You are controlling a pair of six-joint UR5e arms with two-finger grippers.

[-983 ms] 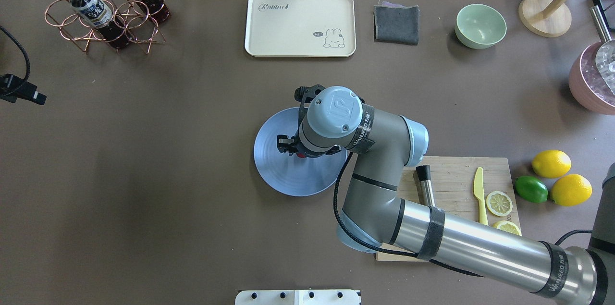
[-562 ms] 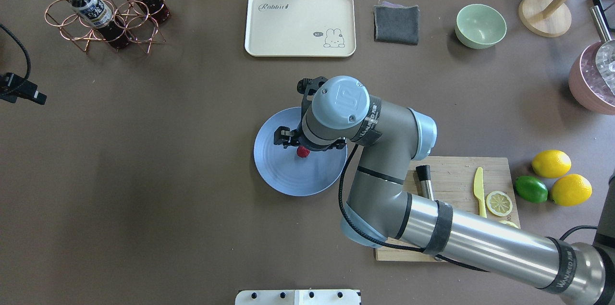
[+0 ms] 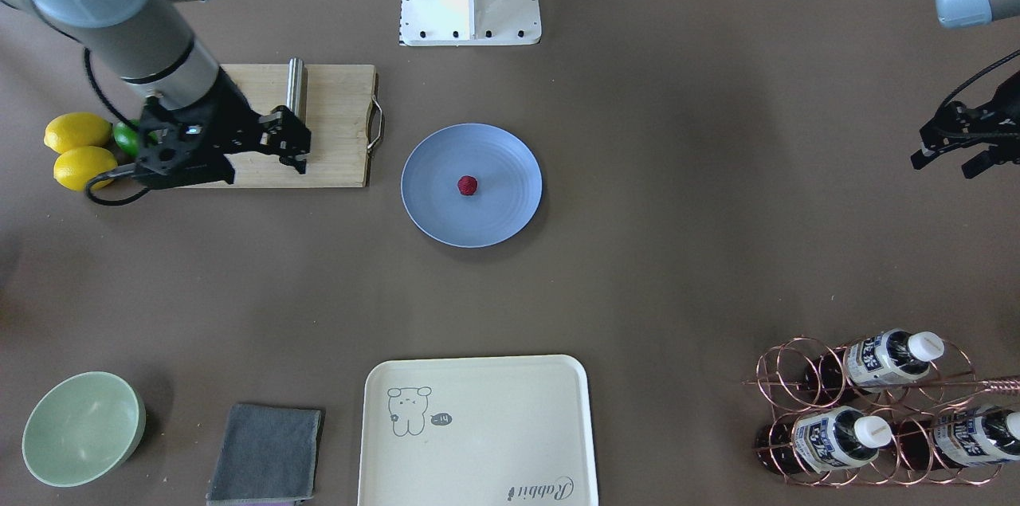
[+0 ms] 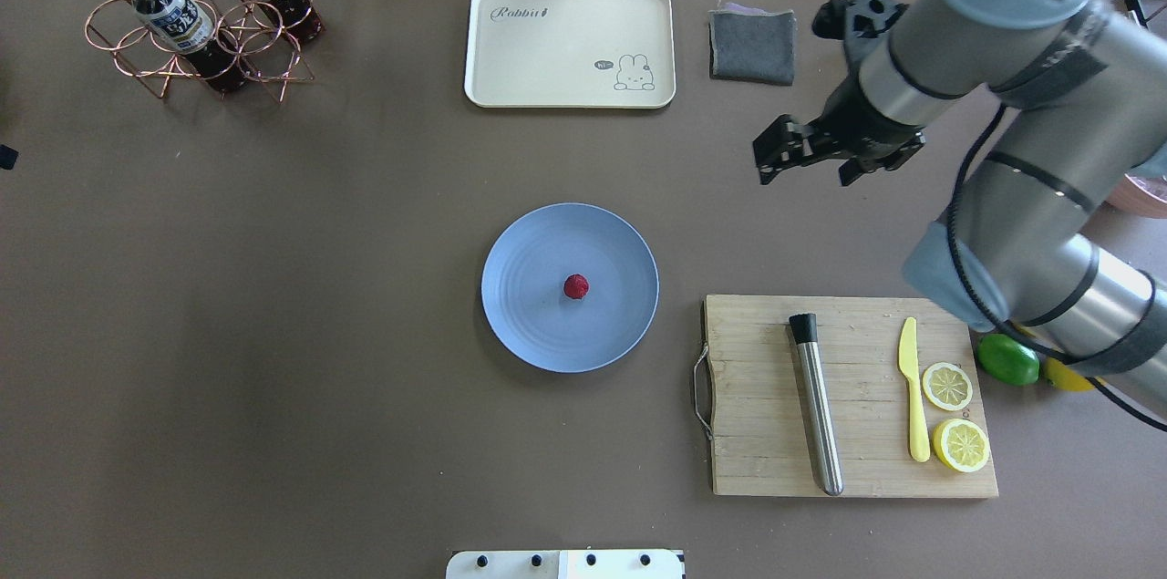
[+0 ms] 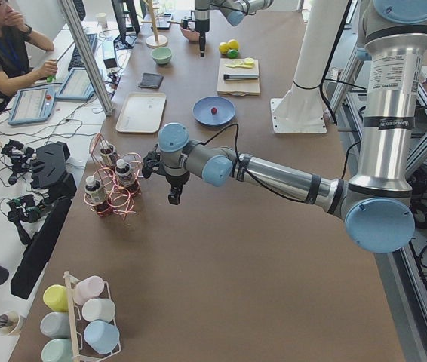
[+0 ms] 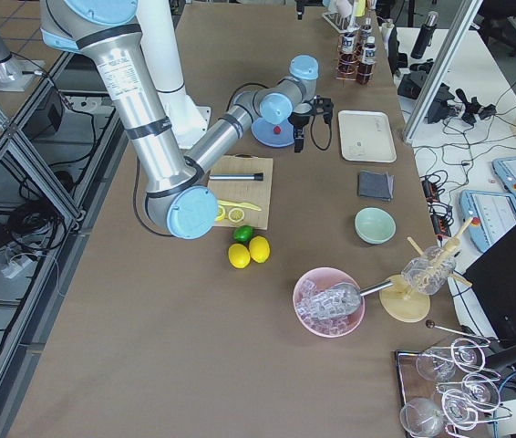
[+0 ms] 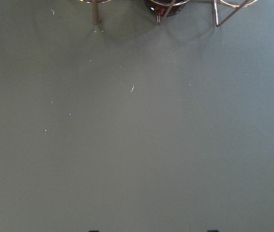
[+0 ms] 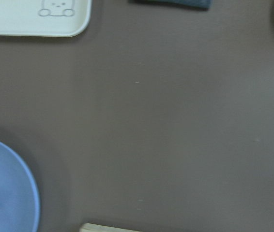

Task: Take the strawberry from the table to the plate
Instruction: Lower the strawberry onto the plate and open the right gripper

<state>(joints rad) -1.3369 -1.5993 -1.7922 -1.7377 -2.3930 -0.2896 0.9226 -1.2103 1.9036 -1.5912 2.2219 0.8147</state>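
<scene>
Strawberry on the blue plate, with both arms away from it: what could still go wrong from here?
1. The strawberry lies loose near the middle of the shallow plate. Being roundish, it might roll toward the rim if the table is bumped.
2. The right hand hangs open between the grey cloth and the cutting board. A low move home could brush either.

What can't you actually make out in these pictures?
- Green bowl: hidden under the right arm in the overhead view.
- Lemons: almost wholly covered by that arm overhead.
- Strawberry: only a sliver shows in the blurred right wrist view, cut off by the left edge.
- Left gripper: almost wholly past the overhead view's left edge.
- Bottle labels: too small to read in any view.
</scene>
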